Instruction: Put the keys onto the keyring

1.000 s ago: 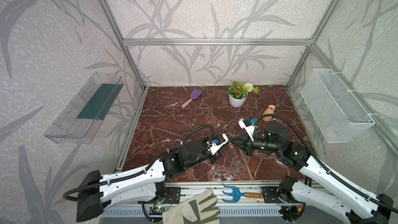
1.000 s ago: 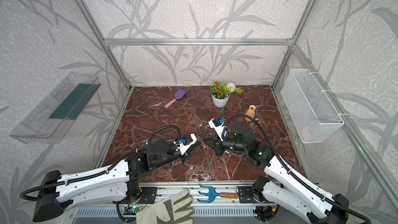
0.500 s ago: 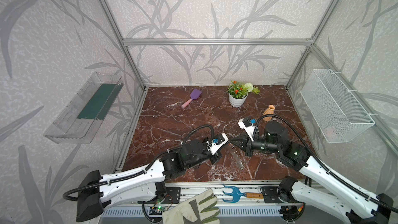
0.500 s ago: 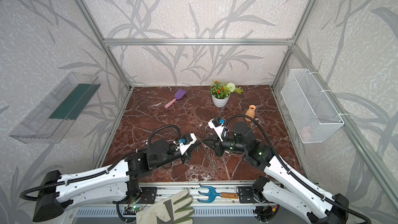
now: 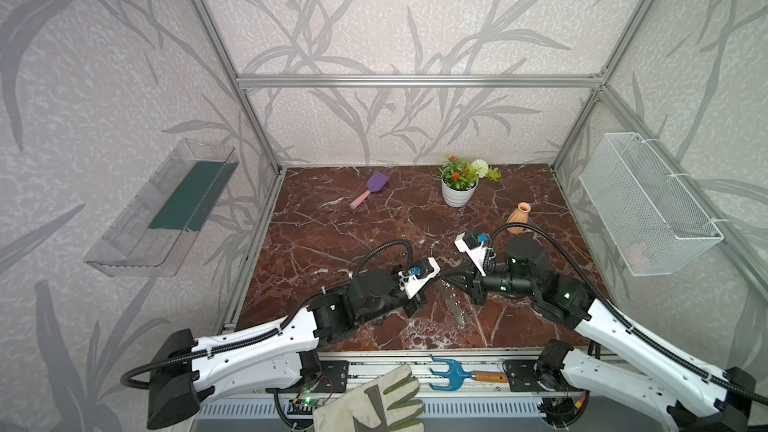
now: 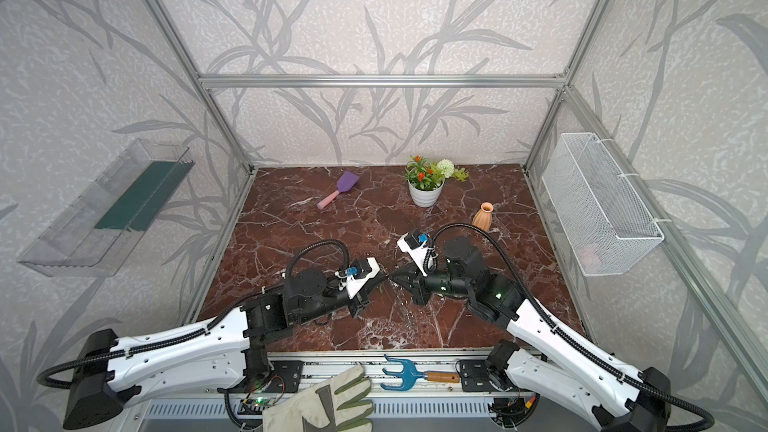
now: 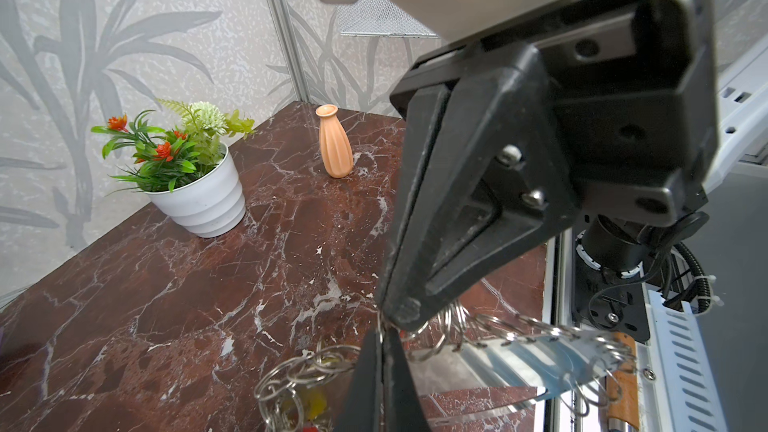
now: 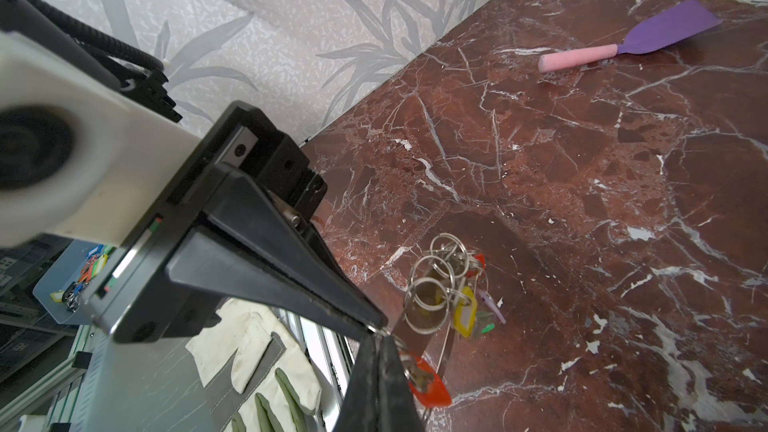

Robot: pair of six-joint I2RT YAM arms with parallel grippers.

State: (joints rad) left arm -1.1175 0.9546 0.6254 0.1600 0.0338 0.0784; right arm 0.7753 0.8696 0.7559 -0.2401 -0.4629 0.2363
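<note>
Your left gripper (image 7: pixel 382 338), jaws closed, seems to pinch a ring of the keyring (image 7: pixel 540 357), which hangs where both tips meet; several keys (image 8: pixel 463 311) already dangle below; your right gripper (image 8: pixel 376 342), closed, seems to hold a red key (image 8: pixel 432 386), apparently unthreaded; spatula (image 5: pixel 370 191), plant (image 5: pixel 459 184) and vase (image 5: pixel 518 218) stand well beyond the tips, blocking nothing.

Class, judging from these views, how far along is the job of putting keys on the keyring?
Done: yellow, lilac and green keys already hang bunched on the keyring. In hand: left hand and right hand are shut tip to tip at the keyring's fringe, a red key dangling there. Left: seating that red key; whether it is threaded yet cannot be told.
</note>
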